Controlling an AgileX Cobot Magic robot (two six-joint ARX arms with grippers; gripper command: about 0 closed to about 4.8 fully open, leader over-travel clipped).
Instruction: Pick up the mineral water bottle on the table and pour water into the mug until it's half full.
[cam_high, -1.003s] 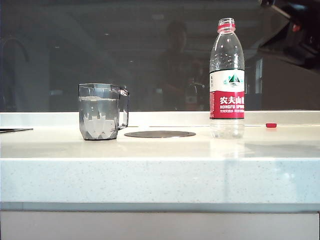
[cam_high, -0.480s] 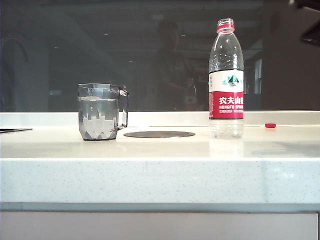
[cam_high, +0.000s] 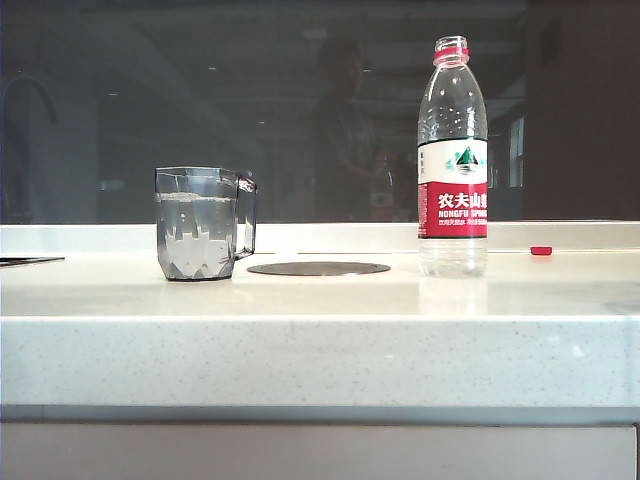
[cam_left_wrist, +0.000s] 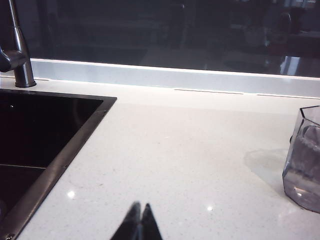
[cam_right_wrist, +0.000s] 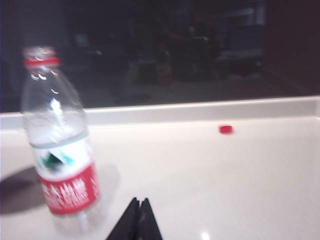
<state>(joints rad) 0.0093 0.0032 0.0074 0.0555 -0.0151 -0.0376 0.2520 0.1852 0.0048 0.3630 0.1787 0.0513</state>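
The mineral water bottle (cam_high: 453, 160) stands upright and uncapped on the right of the table (cam_high: 320, 350); it also shows in the right wrist view (cam_right_wrist: 57, 145). The grey faceted mug (cam_high: 203, 222) stands on the left, holding water most of the way up, and its edge shows in the left wrist view (cam_left_wrist: 304, 160). My right gripper (cam_right_wrist: 139, 200) is shut and empty, apart from the bottle, low over the white top. My left gripper (cam_left_wrist: 140, 205) is shut and empty, well short of the mug. Neither gripper shows in the exterior view.
A dark round disc (cam_high: 318, 268) lies in the table between mug and bottle. A small red cap (cam_high: 541, 250) lies to the right of the bottle, near the back ledge (cam_right_wrist: 226, 129). A black sink (cam_left_wrist: 35, 135) with a tap (cam_left_wrist: 17, 55) sits beside the left gripper.
The dark right arm seen at the exterior view's upper right corner has drawn out of that view. Bottle and mug have not moved.
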